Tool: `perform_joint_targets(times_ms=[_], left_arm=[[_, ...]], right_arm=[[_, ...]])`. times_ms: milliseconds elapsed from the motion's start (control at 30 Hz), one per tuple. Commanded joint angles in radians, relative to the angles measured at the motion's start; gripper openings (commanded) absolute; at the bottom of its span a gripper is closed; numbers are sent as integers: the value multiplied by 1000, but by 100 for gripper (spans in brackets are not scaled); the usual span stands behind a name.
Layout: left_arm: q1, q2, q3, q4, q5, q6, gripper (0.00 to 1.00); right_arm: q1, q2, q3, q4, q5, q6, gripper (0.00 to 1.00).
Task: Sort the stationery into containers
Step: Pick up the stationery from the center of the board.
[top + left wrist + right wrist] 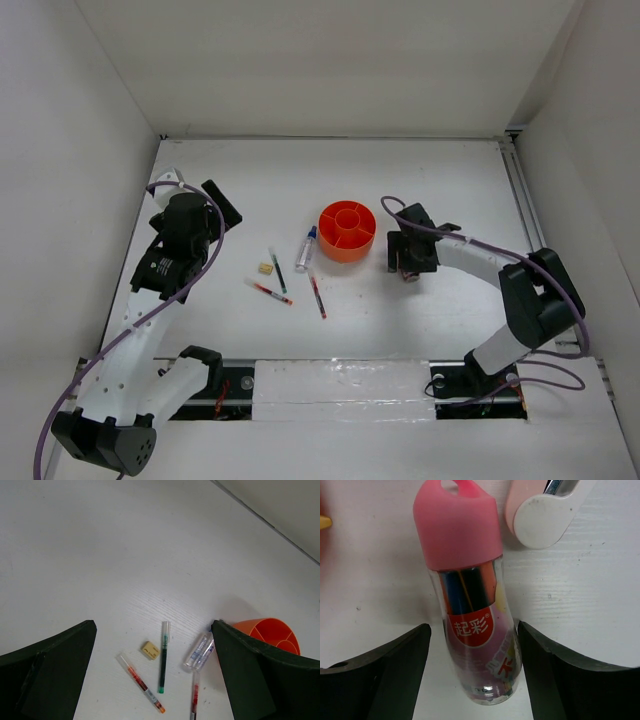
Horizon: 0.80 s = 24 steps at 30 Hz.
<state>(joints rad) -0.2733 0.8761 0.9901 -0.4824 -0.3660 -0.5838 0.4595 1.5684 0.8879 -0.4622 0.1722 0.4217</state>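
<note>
The round orange organiser (347, 231) stands mid-table, its rim also in the left wrist view (270, 632). To its left lie a clear blue-capped bottle (199, 652), a green pen (163, 663), two red pens (141, 683) (194, 700) and a yellow eraser (150, 650). My left gripper (154, 630) hangs open high above them. Right of the organiser, my right gripper (408, 262) is low over the table. Its open jaws (474, 627) straddle the clear pink-capped tube (470, 605), which lies flat, with a gap on the left side.
A white and pink object with a metal part (545, 510) lies just beyond the tube's cap. White walls enclose the table on three sides. A rail runs along the right edge (525, 205).
</note>
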Motion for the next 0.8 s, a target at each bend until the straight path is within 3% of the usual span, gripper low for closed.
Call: perform_joint_targets(times_ms=[0, 67, 133, 167, 300, 333, 367, 567, 767], left_arm=[[3, -11, -2, 24, 4, 10, 100], [3, -11, -2, 24, 4, 10, 100], [3, -11, -2, 24, 4, 10, 100], [3, -11, -2, 24, 4, 10, 100], [3, -11, -2, 24, 4, 10, 100], [3, -11, -2, 24, 4, 10, 100], [3, -11, -2, 24, 4, 10, 100], [3, -11, -2, 24, 4, 10, 100], [3, 0, 38, 59, 102, 10, 100]], right_arm=[[22, 1, 5, 39, 36, -4, 75], [31, 1, 5, 30, 36, 5, 73], [31, 1, 5, 19, 50, 5, 60], [31, 10, 14, 10, 59, 14, 46], [41, 19, 23, -1, 73, 14, 20], [41, 19, 23, -1, 73, 14, 5], [41, 19, 23, -1, 73, 23, 0], [70, -102, 42, -21, 73, 66, 0], [93, -267, 153, -173, 219, 75, 0]])
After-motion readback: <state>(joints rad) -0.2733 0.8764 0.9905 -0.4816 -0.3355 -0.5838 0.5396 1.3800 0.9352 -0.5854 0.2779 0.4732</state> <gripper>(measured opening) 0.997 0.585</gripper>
